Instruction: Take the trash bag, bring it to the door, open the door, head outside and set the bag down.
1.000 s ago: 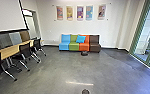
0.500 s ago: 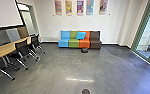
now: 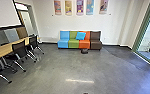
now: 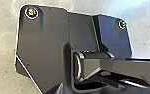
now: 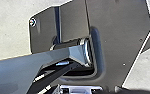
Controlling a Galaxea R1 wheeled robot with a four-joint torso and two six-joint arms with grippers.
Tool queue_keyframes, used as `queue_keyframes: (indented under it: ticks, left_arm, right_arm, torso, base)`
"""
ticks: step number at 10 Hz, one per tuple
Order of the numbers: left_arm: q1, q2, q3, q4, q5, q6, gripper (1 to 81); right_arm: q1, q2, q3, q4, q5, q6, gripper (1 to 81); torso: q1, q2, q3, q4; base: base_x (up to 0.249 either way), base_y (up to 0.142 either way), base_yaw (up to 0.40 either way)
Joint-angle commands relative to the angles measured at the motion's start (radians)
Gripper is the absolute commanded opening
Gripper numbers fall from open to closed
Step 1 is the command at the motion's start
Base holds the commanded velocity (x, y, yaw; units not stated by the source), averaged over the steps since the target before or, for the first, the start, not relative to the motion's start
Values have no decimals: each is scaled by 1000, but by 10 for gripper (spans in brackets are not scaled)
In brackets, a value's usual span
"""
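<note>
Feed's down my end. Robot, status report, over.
Grippers: state unclear. Trash bag: can't confirm held. Possible obstacles: office chairs, left; low dark object on floor before sofa.

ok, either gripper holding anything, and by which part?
Can't be told for either gripper. A rounded black shape at the right wrist view's edge is too cut off to identify or call held.

Might be the trash bag (image 3: 84,51): small, dark, low on the floor, well ahead of the claws. Looks like a glass door (image 3: 146,41), green-framed, upright, ahead and right of them.
</note>
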Motion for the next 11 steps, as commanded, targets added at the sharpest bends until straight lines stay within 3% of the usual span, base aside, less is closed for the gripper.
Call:
queue_keyframes:
  ticks: [1,4,8,11]
  left_arm:
    - [-39,0,5,9,58,10,811]
    - [-38,3,5,9,58,11,811]
    - [-38,2,5,9,58,13,811]
    - [-38,0,4,15,58,13,811]
  right_arm:
    - [22,7,18,-19,-65,-8,811]
    - [15,10,27,-22,-26,-11,811]
    - [15,-16,90,-33,-23,-11,811]
    - [16,-18,74,-28,-25,-10,811]
  torso:
    - [0,0,0,0]
    - [0,0,0,0]
    - [0,0,0,0]
    - [0,0,0,0]
  base:
    - [194,0,0]
    - [194,0,0]
    - [194,0,0]
    - [193,0,0]
